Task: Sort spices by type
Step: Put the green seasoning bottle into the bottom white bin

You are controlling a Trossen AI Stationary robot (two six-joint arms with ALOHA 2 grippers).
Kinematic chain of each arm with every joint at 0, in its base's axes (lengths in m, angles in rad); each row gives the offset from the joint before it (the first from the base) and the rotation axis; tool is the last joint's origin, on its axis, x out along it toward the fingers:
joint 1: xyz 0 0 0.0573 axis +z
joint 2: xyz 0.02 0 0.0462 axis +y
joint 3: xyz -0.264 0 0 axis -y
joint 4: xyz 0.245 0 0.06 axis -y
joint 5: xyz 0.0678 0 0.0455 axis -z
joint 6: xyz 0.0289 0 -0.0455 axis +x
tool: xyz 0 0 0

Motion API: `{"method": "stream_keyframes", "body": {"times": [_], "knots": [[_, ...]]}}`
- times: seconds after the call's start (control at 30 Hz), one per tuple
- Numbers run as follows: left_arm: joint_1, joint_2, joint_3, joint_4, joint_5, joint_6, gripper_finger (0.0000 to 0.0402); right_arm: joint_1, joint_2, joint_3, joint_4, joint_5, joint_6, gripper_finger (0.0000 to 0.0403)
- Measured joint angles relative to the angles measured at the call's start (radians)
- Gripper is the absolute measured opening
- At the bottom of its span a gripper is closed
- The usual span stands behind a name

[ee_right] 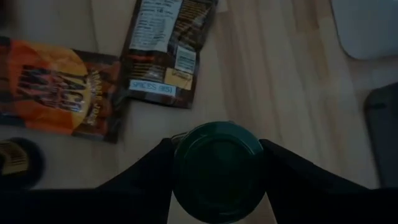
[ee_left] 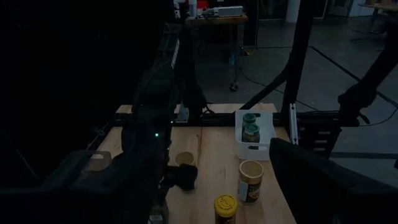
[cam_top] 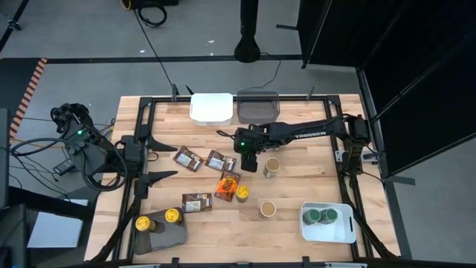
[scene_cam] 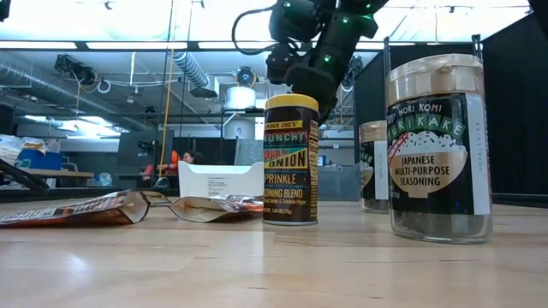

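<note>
We are viewing the wooden table (cam_top: 297, 186) from above. The right arm (cam_top: 312, 131) is reaching from the right edge toward the frame's centre, and the left arm (cam_top: 111, 158) is waiting at the left edge, its left gripper (cam_top: 160, 158) standing with fingers spread wide and holding nothing.

At the top centre, a white tray (cam_top: 210, 106) and a grey tray (cam_top: 257, 107) are sitting side by side. At the lower right, a second white tray (cam_top: 327, 232) is holding two green-lidded jars (cam_top: 320, 217). At the lower left, a grey tray (cam_top: 172, 236) is carrying two yellow-lidded jars (cam_top: 156, 220).

The right gripper (ee_right: 219, 163) is closing on a green-lidded jar (ee_right: 219, 167), with one finger pressing on each side of the lid. Three brown packets (cam_top: 201, 173) and an orange packet (cam_top: 227, 185) are lying left of and below the gripper. A yellow-lidded jar (cam_top: 242, 193) is standing just right of the orange packet, and two tan-lidded jars (cam_top: 269, 186) are standing toward the right of centre.
</note>
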Motion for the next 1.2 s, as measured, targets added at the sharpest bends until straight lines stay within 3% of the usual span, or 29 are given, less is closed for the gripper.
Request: {"method": "stream_keyframes", "body": {"times": [0.4, 0.63, 0.77, 0.9, 1.07, 1.2], "knots": [[0.000, 0.000, 0.000, 0.001, -0.001, -0.003, 0.0298, 0.001, -0.135, -0.001, -0.023, 0.009, 0.024, 0.0208], [0.000, 0.000, 0.000, 0.001, -0.001, -0.003, 0.0298, 0.064, -0.311, 0.000, -0.205, 0.011, 0.132, 0.0208], [0.000, 0.000, 0.000, 0.001, -0.001, -0.003, 0.0298, 0.191, -0.436, 0.000, -0.305, 0.004, 0.276, 0.0208], [0.000, 0.000, 0.000, 0.001, -0.001, -0.003, 0.0298, 0.388, -0.542, 0.001, -0.336, 0.018, 0.485, 0.0208], [0.000, 0.000, 0.000, 0.002, -0.002, -0.003, 0.0298, 0.666, -0.598, 0.002, -0.377, 0.169, 0.802, 0.0208], [0.000, 0.000, 0.000, 0.002, -0.002, -0.003, 0.0298, 0.856, -0.576, 0.002, -0.544, 0.221, 1.126, 0.0208]]}}
